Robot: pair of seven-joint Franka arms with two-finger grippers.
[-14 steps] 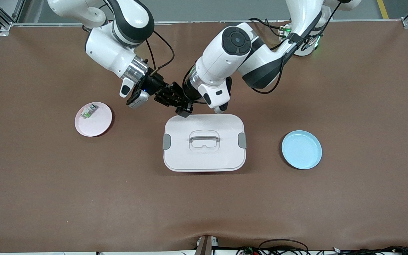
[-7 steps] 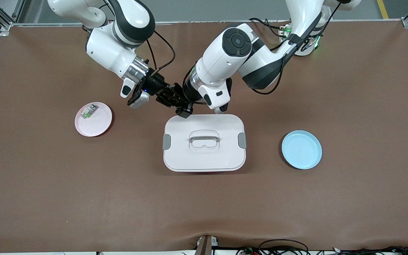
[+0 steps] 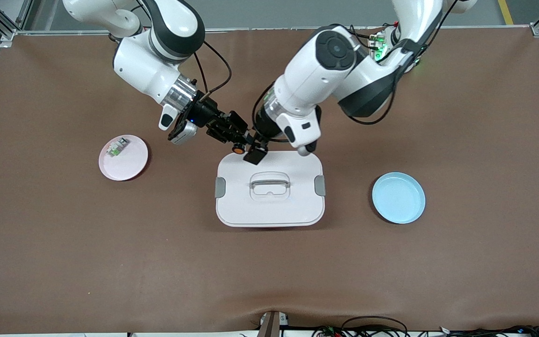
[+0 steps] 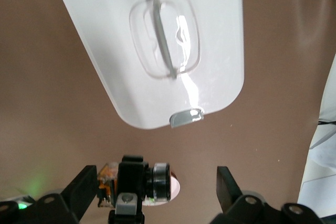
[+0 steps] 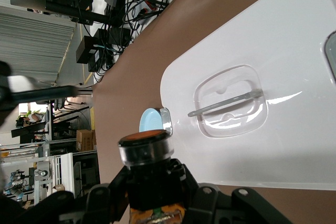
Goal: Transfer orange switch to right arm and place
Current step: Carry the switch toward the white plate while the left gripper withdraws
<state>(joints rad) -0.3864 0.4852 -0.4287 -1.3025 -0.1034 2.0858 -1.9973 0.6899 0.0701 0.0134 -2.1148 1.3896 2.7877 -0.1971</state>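
Place: a robotics lab or test room.
Table (image 3: 63, 262): covered with one brown mat, aluminium frame posts at its corners.
Arms: two white robot arms bolted at the table edge.
Cables (image 5: 131, 3): many black cables and power boxes near the table.
Background: metal shelving (image 5: 31, 135) and cardboard boxes.

Brown worktop (image 3: 63, 243) carries three things: white lidded container (image 3: 269, 206) with grey side clips and a clear handle at the middle; pink plate (image 3: 129, 166) toward the right arm's end, small clear-and-green part (image 3: 116, 148) on it; empty light blue plate (image 3: 398, 197) toward the left arm's end, well apart from the container
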